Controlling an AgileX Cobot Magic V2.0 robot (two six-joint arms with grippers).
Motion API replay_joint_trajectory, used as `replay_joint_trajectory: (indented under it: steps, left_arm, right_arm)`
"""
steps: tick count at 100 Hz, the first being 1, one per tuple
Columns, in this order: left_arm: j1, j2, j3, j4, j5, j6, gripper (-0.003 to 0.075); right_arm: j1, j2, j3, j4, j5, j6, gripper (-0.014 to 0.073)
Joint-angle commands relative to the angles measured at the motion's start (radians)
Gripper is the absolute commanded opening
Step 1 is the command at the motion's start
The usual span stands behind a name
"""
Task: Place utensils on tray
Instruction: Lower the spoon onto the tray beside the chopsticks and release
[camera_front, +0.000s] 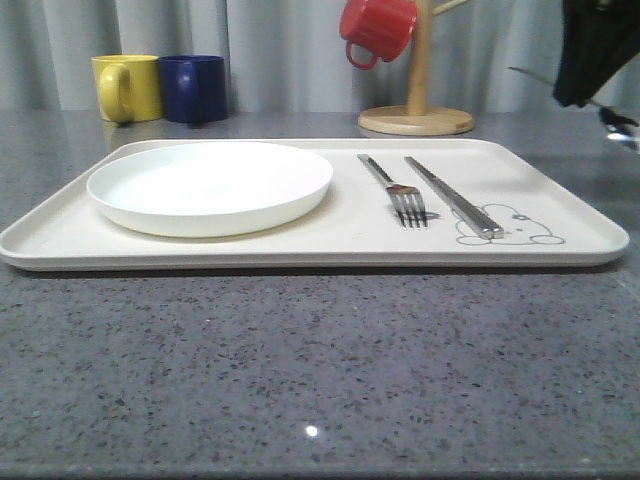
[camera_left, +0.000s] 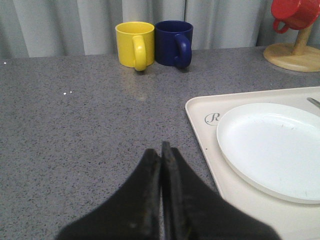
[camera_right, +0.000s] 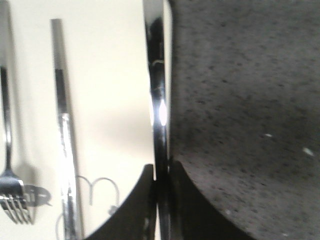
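The cream tray (camera_front: 350, 235) lies across the middle of the grey table. A fork (camera_front: 400, 195) and a long straight bar-like utensil (camera_front: 455, 197) rest side by side on its right half, by the rabbit drawing. My right gripper (camera_front: 578, 98) hangs above the tray's far right corner, shut on a slim shiny spoon (camera_front: 620, 125). In the right wrist view the gripper (camera_right: 161, 172) pinches the spoon's handle (camera_right: 159, 90) over the tray's edge (camera_right: 110, 100), with the bar (camera_right: 65, 130) and fork (camera_right: 12, 195) beside it. My left gripper (camera_left: 162, 150) is shut and holds nothing, over bare table left of the tray (camera_left: 200, 115).
A round white plate (camera_front: 210, 185) fills the tray's left half. A yellow mug (camera_front: 127, 87) and a dark blue mug (camera_front: 195, 88) stand at the back left. A wooden mug tree (camera_front: 417, 110) with a red mug (camera_front: 378, 28) stands behind the tray.
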Motion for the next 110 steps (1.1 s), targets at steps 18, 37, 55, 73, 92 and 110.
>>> replay_joint_trajectory:
  steps: [18,37,55,73,92,110]
  left_arm:
    - [0.0,0.003,-0.028,-0.011,-0.078,0.0,-0.0019]
    - [0.0,0.003,-0.028,-0.011,-0.078,0.0,-0.0019]
    - [0.0,0.003,-0.028,-0.011,-0.078,0.0,-0.0019]
    - [0.0,0.003,-0.028,-0.011,-0.078,0.0,-0.0019]
    - [0.0,0.003,-0.028,-0.011,-0.078,0.0,-0.0019]
    - [0.0,0.003,-0.028,-0.011,-0.078,0.0,-0.0019]
  right_arm:
    - [0.087,0.045,-0.024,0.0,-0.075,0.047,-0.0036]
    - [0.092,0.087,-0.024,-0.006,-0.078,0.056,-0.0036]
    - [0.092,0.107,-0.024,-0.009,-0.074,0.056,-0.0005]
    - [0.092,0.108,-0.024,-0.009,-0.068,0.056,0.0192]
    - [0.092,0.106,-0.024,-0.01,-0.074,0.056,0.033]
    - [0.092,0.074,-0.024,-0.032,-0.086,0.056,0.033]
